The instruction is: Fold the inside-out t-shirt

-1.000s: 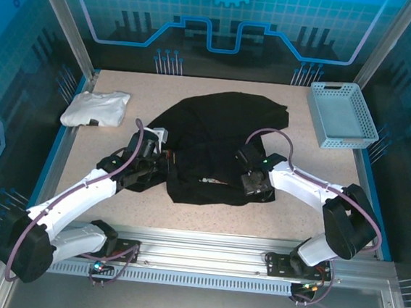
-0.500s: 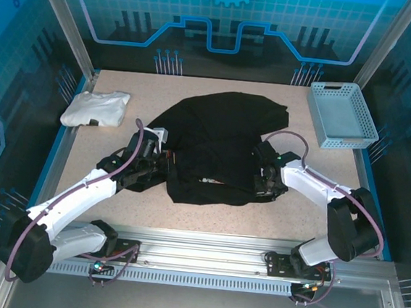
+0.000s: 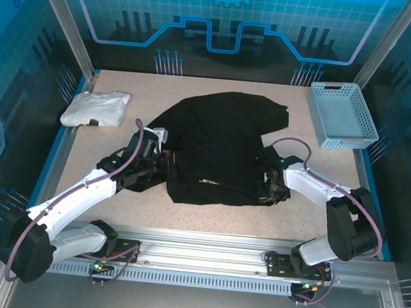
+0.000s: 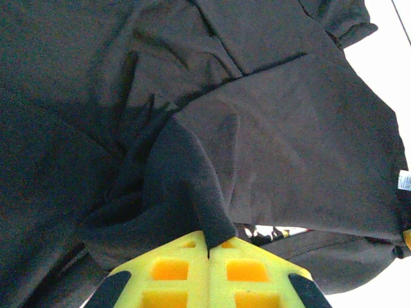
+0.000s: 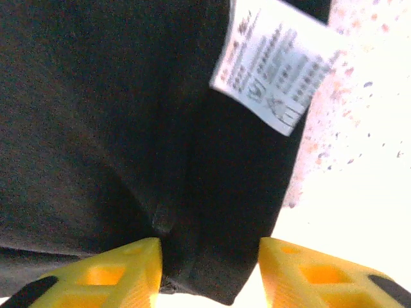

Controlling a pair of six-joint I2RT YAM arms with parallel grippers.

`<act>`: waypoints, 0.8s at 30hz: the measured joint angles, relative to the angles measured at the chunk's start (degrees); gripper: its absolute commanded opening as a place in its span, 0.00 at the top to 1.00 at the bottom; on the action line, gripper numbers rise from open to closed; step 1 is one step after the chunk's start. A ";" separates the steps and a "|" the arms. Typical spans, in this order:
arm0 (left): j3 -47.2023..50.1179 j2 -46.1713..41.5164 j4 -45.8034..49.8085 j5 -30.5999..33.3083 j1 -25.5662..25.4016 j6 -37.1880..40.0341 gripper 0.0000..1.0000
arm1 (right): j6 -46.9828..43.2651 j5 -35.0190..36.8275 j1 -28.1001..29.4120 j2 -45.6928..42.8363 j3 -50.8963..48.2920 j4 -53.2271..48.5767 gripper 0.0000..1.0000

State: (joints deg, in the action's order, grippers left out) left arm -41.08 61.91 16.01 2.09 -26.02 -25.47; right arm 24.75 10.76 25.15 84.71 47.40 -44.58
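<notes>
my left gripper (image 4: 209, 240) pinches a shirt (image 4: 270, 128) fold | my right gripper (image 5: 209, 256) gapes astride its hem, near the label (image 5: 276, 70)

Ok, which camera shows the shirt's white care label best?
The right wrist view: the care label is large, its print blurred, at the t-shirt's edge. The left wrist view catches a white sliver, possibly it, at the right border; from above it is too small to tell.

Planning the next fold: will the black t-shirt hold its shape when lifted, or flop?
Likely floppy: the t-shirt lies creased, and tents into a soft ridge where the left fingers pinch it. Probably light: its layers lie thin and flat.
</notes>
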 measured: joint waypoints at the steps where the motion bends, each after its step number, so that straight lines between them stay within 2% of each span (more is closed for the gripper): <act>1: 0.00 0.00 0.00 0.00 0.00 0.02 1.00 | -0.13 -0.33 -0.09 0.00 -0.04 0.09 0.74; 2: 0.00 0.00 0.00 0.00 0.00 0.02 1.00 | 0.00 -0.39 -0.11 0.00 -0.04 0.09 0.82; 4: 0.00 0.00 0.00 0.00 0.00 0.07 1.00 | 0.02 -0.70 -0.11 -0.04 -0.04 0.13 0.92; 7: 0.00 0.00 0.04 0.66 0.00 0.04 1.00 | -0.46 -0.76 -0.15 -1.16 -0.02 0.09 1.00; 15: 0.00 -2.21 0.74 3.87 0.81 0.09 1.00 | -2.27 -1.66 -2.14 -13.05 1.86 0.07 1.00; 20: 0.00 -2.51 0.55 4.55 1.81 0.07 1.00 | -1.90 -7.06 -5.62 -17.57 3.69 3.06 1.00; 24: -0.02 1.11 -0.70 4.57 2.49 0.04 1.00 | 0.00 -13.00 -9.84 -17.59 3.80 8.33 1.00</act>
State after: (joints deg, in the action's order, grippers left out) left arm -41.10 63.02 15.31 6.66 -23.53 -25.43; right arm 24.75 -2.24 15.31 67.11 51.20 -36.25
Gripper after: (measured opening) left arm 0.053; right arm 0.058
